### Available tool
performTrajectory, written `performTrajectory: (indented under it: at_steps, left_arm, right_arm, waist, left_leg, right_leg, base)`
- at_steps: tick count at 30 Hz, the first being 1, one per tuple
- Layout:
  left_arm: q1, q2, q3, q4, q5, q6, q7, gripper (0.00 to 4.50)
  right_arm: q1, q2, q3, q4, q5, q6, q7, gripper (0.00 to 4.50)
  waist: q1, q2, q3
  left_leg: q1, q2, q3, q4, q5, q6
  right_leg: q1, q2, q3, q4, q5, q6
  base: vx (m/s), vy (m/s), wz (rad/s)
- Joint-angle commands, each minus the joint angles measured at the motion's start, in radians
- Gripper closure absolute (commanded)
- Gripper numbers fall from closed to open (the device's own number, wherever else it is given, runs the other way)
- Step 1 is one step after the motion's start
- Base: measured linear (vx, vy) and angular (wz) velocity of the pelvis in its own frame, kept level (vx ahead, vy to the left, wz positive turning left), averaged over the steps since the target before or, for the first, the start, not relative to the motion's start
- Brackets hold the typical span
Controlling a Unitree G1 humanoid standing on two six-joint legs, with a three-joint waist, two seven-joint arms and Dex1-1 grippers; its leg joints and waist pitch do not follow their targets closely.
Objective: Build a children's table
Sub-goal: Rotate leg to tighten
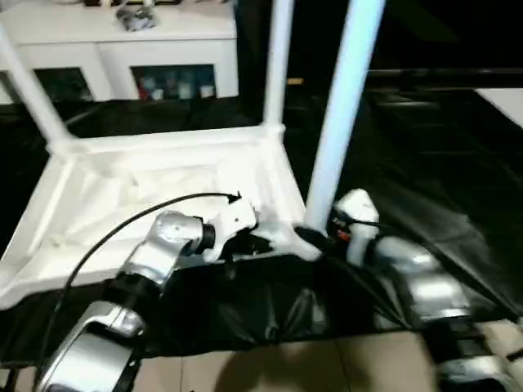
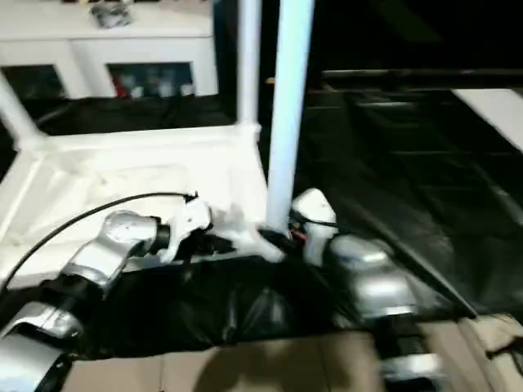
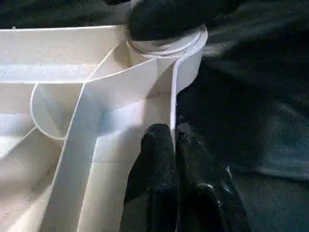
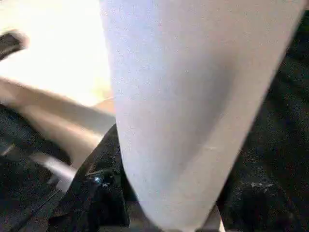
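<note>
- Here the children's table [image 1: 155, 184] is lying upside down on a black cloth [image 1: 425, 204], with its ribbed underside facing up, and it is filling the head view from about nine o'clock to the centre.
- A first leg [image 1: 29, 86] is rising tilted from the corner at about ten o'clock.
- The left gripper [image 3: 173, 145] is sitting near the centre of the head view, at the table's near edge. Its two black fingers [image 3: 157, 159] are pressing together on the thin white rim wall of the table, so the jaws are closed on that wall.
- A black cable [image 1: 122, 224] is running in a curve over the silver left forearm [image 1: 155, 253].
- A second leg [image 1: 278, 61] is standing upright from the far corner, at about twelve o'clock.
- A third leg [image 1: 343, 106] is standing at the near corner, just at the right of the centre, and is leaning a little toward one o'clock.
- The right gripper [image 1: 315, 237] is sitting at the foot of this third leg. In the right wrist view the leg is standing between the dark fingers [image 4: 96, 193], so the jaws are closing around it.
- The silver right forearm [image 1: 417, 282] is reaching in from about five o'clock.
- A white cabinet [image 1: 122, 49] with glass doors is standing behind the cloth, at about eleven o'clock.
</note>
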Motion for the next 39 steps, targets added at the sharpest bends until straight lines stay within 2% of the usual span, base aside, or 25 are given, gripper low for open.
performTrajectory:
  at_steps: [1,3,4,5,7,8,9,11,14,16,18,20,21,24,28,32,33,35,38,39]
  left_arm:
    - [-0.023,-0.088,-0.038,0.003,-0.005,0.009,0.044,4.5]
    - [-0.044,-0.124,-0.038,0.022,-0.006,0.011,0.074,4.5]
    - [-0.05,-0.13,-0.038,0.027,-0.005,0.01,0.081,4.5]
    - [-0.05,-0.13,-0.038,0.027,-0.005,0.01,0.081,4.5]
    - [-0.062,-0.14,-0.034,0.037,0.003,0.006,0.094,4.5]
    - [-0.065,-0.143,-0.032,0.041,0.009,0.004,0.097,4.5]
    - [-0.065,-0.139,-0.032,0.041,0.011,-0.003,0.091,4.5]
    - [-0.063,-0.133,-0.031,0.04,0.011,-0.009,0.084,4.5]
    - [-0.05,-0.105,-0.032,0.031,0.006,-0.034,0.046,4.5]
    - [-0.035,-0.082,-0.031,0.015,-0.003,-0.054,0.008,4.5]
    - [-0.017,-0.053,-0.029,-0.004,-0.011,-0.064,-0.033,4.5]
    - [-0.001,-0.024,-0.029,-0.02,-0.021,-0.067,-0.079,4.5]
    - [0.005,-0.012,-0.03,-0.025,-0.025,-0.075,-0.098,4.5]
    - [0.02,0.02,-0.031,-0.041,-0.039,-0.088,-0.162,4.5]
    - [0.031,0.053,-0.029,-0.058,-0.052,-0.095,-0.226,4.5]
    - [0.032,0.089,-0.035,-0.065,-0.06,-0.095,-0.27,4.5]
    - [0.031,0.094,-0.036,-0.066,-0.062,-0.095,-0.28,4.5]
    - [0.029,0.102,-0.037,-0.064,-0.066,-0.095,-0.293,4.5]
    - [0.026,0.11,-0.037,-0.058,-0.069,-0.098,-0.307,4.5]
    - [0.027,0.113,-0.037,-0.06,-0.07,-0.098,-0.312,4.5]
  right_arm:
    - [-0.001,0.087,0.078,0.109,-0.014,0.071,-0.051,2.52]
    - [-0.07,0.156,0.047,0.183,-0.011,0.064,-0.181,2.52]
    - [-0.087,0.166,0.052,0.197,-0.016,0.05,-0.186,2.52]
    - [-0.087,0.166,0.052,0.197,-0.016,0.05,-0.186,2.52]
    - [-0.107,0.181,0.047,0.206,-0.028,0.03,-0.193,2.52]
    - [-0.108,0.185,0.039,0.203,-0.033,0.029,-0.198,2.18]
    - [-0.1,0.175,0.032,0.189,-0.027,0.03,-0.179,1.85]
    - [-0.089,0.162,0.035,0.176,-0.031,0.027,-0.16,1.83]
    - [-0.056,0.096,0.054,0.157,-0.049,-0.013,-0.098,1.45]
    - [-0.03,0.039,0.066,0.138,-0.056,-0.04,-0.05,1.38]
    - [0.004,-0.028,0.071,0.106,-0.052,-0.075,0.039,1.38]
    - [0.027,-0.083,0.07,0.081,-0.031,-0.089,0.133,1.38]
    - [0.034,-0.104,0.071,0.071,-0.025,-0.1,0.172,1.38]
    - [0.041,-0.154,0.076,0.044,0.001,-0.111,0.281,1.38]
    - [0.029,-0.191,0.088,0.034,0.029,-0.119,0.376,1.38]
    - [0.023,-0.233,0.12,0.0,0.069,-0.102,0.542,1.38]
    - [0.022,-0.244,0.126,-0.006,0.073,-0.101,0.577,1.55]
    - [0.015,-0.26,0.136,-0.007,0.081,-0.089,0.624,1.66]
    - [0.004,-0.275,0.149,-0.005,0.089,-0.086,0.675,1.83]
    - [0.0,-0.281,0.154,-0.005,0.094,-0.083,0.694,1.91]
  waist:
    - [-0.005,0.009,-0.029]
    - [-0.018,0.015,-0.028]
    - [-0.018,0.015,-0.028]
    - [-0.024,0.014,-0.032]
    - [-0.023,0.014,-0.034]
    - [-0.024,0.015,-0.03]
    - [-0.023,0.015,-0.031]
    - [-0.02,0.015,-0.033]
    - [-0.015,0.013,-0.036]
    - [-0.007,0.011,-0.039]
    - [0.002,0.006,-0.044]
    - [0.01,0.008,-0.049]
    - [0.013,0.007,-0.053]
    - [0.025,0.009,-0.057]
    - [0.03,0.013,-0.058]
    - [0.031,0.012,-0.051]
    - [0.034,0.01,-0.05]
    - [0.036,0.009,-0.048]
    - [0.038,0.009,-0.048]
    - [0.04,0.006,-0.05]
  left_leg:
    - [0.004,0.005,-0.01,-0.082,-0.436,-0.032]
    - [0.004,0.004,-0.013,-0.084,-0.473,-0.043]
    - [0.004,0.004,-0.013,-0.084,-0.473,-0.043]
    - [0.008,0.004,-0.014,-0.083,-0.487,-0.038]
    - [0.004,0.006,-0.009,-0.084,-0.454,-0.021]
    - [0.003,0.005,-0.005,-0.084,-0.461,-0.016]
    - [0.004,0.005,-0.006,-0.084,-0.464,-0.014]
    - [0.001,0.006,-0.004,-0.084,-0.446,-0.009]
    - [0.002,0.008,0.001,-0.081,-0.417,0.002]
    - [0.001,0.012,0.006,-0.078,-0.37,0.019]
    - [-0.005,0.012,0.009,-0.072,-0.308,0.038]
    - [-0.007,0.013,0.01,-0.068,-0.256,0.053]
    - [-0.01,0.013,0.012,-0.059,-0.171,0.083]
    - [-0.013,0.01,0.015,-0.049,-0.085,0.131]
    - [-0.01,0.015,0.016,-0.046,-0.087,0.144]
    - [-0.008,0.018,0.018,-0.052,-0.15,0.122]
    - [-0.005,0.019,0.019,-0.054,-0.178,0.107]
    - [-0.004,0.02,0.019,-0.057,-0.197,0.096]
    - [-0.006,0.02,0.018,-0.056,-0.191,0.087]
    - [-0.006,0.019,0.019,-0.055,-0.179,0.087]
  right_leg:
    - [0.017,-0.036,0.016,-0.107,-0.545,-0.108]
    - [0.007,-0.034,0.015,-0.11,-0.539,-0.113]
    - [0.007,-0.034,0.015,-0.11,-0.539,-0.113]
    - [0.011,-0.033,0.012,-0.112,-0.503,-0.117]
    - [0.013,-0.031,0.016,-0.107,-0.404,-0.151]
    - [0.01,-0.028,0.017,-0.107,-0.395,-0.16]
    - [0.013,-0.029,0.017,-0.106,-0.394,-0.163]
    - [0.016,-0.03,0.018,-0.103,-0.367,-0.17]
    - [0.017,-0.032,0.022,-0.1,-0.325,-0.185]
    - [0.021,-0.034,0.023,-0.097,-0.271,-0.202]
    - [0.029,-0.035,0.024,-0.089,-0.216,-0.219]
    - [0.034,-0.034,0.024,-0.08,-0.14,-0.231]
    - [0.04,-0.031,0.022,-0.063,0.016,-0.269]
    - [0.047,-0.028,0.017,-0.047,0.154,-0.305]
    - [0.047,-0.029,0.015,-0.044,0.149,-0.319]
    - [0.043,-0.029,0.014,-0.052,0.051,-0.313]
    - [0.041,-0.031,0.016,-0.056,-0.002,-0.304]
    - [0.04,-0.032,0.017,-0.059,-0.044,-0.299]
    - [0.04,-0.032,0.018,-0.057,-0.047,-0.295]
    - [0.04,-0.033,0.018,-0.055,-0.041,-0.294]
  base:
    - [-0.055,0.021,-0.09]
    - [-0.05,0.023,-0.06]
    - [0.0,0.0,0.0]
    - [0.0,0.0,0.0]
    - [0.0,0.0,0.0]
    - [0.0,0.0,0.0]
    - [0.0,0.0,0.0]
    - [0.0,0.0,0.0]
    - [0.0,0.0,0.0]
    - [0.0,0.0,0.0]
    - [0.062,-0.013,0.03]
    - [0.082,-0.016,0.01]
    - [0.086,-0.015,0.01]
    - [0.061,0.004,-0.01]
    - [0.0,0.0,0.0]
    - [0.0,0.0,0.0]
    - [0.0,0.0,0.0]
    - [0.0,0.0,0.0]
    - [0.0,0.0,0.0]
    - [0.0,0.0,0.0]
